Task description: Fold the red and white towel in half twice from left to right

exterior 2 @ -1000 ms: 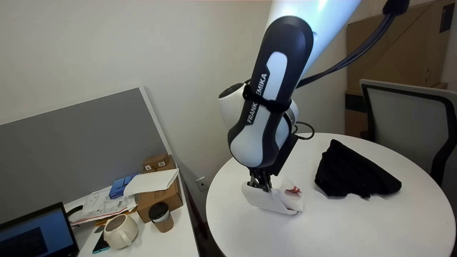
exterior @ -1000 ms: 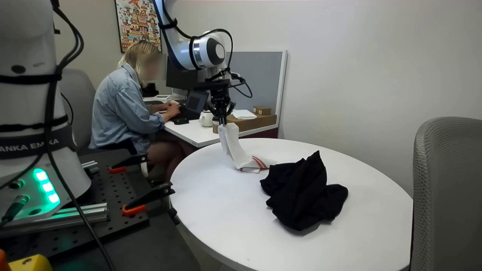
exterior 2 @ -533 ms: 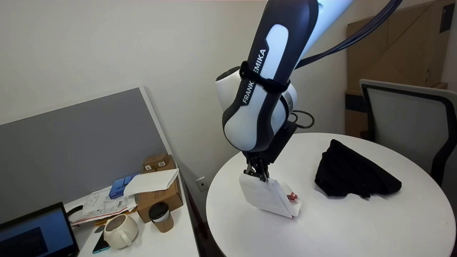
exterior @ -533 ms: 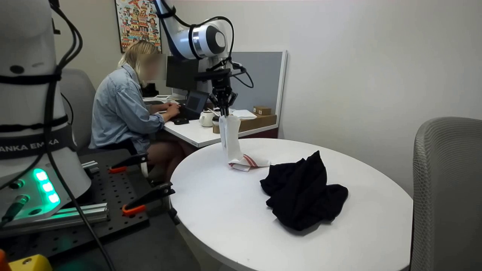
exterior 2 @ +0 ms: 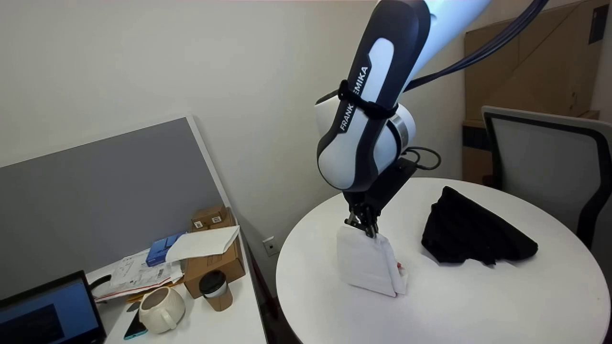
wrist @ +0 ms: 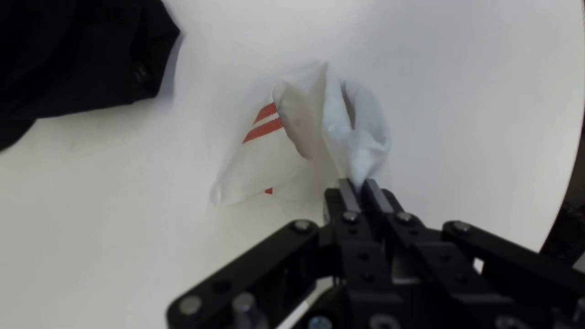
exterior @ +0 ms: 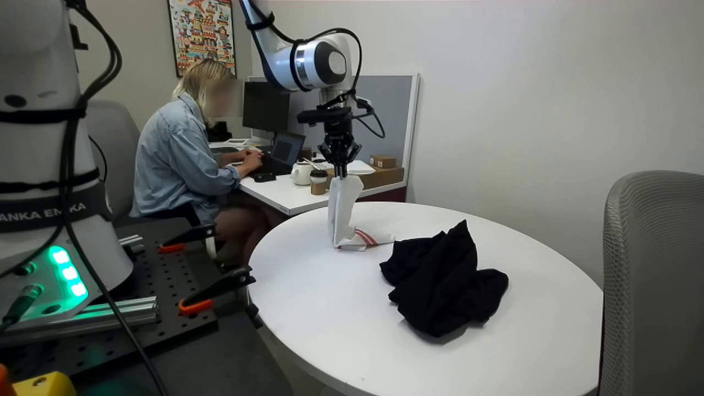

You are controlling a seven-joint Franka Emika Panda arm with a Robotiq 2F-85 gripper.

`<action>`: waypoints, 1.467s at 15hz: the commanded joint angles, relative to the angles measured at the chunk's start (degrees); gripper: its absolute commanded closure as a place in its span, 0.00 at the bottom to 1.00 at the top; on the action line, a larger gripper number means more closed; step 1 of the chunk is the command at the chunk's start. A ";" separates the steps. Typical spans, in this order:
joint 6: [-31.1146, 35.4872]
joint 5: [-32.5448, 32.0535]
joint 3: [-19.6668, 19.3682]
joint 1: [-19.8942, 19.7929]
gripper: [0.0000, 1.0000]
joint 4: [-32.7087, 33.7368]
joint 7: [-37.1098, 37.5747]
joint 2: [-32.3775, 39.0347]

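Note:
The white towel with red stripes (exterior: 344,209) hangs from my gripper (exterior: 341,175) near the far left part of the round table. Its upper part is lifted and upright. Its striped end lies on the table in an exterior view, pointing toward the black cloth. In an exterior view the lifted towel (exterior 2: 366,263) hides most of the stripes. In the wrist view the pinched towel (wrist: 336,123) runs up between the fingertips of the gripper (wrist: 358,186), with two red stripes showing on the lying part. The jaws are closed on the white fabric.
A crumpled black cloth (exterior: 448,280) lies on the white round table (exterior: 324,308), beside the towel. A desk with a mug (exterior 2: 161,309), a paper cup (exterior 2: 216,290) and boxes (exterior 2: 210,267) stands beside the table. A person (exterior: 181,143) sits at that desk. A chair (exterior: 654,275) stands at the table.
My gripper has risen and moved to the right in both exterior views, pulling the towel more upright. The striped end shifted slightly left in an exterior view. The black cloth has not moved.

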 commanded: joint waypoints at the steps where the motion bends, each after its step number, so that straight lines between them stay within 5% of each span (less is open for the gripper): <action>1: -2.45 1.70 -0.39 -0.89 0.90 3.62 -1.44 2.88; 18: -7.61 2.28 -2.84 -3.85 0.91 17.69 -2.96 15.70; 19: -7.87 2.46 -2.91 -4.10 0.65 18.37 -3.00 16.45; 22: -8.32 2.49 -3.11 -4.49 0.51 19.56 -2.98 17.77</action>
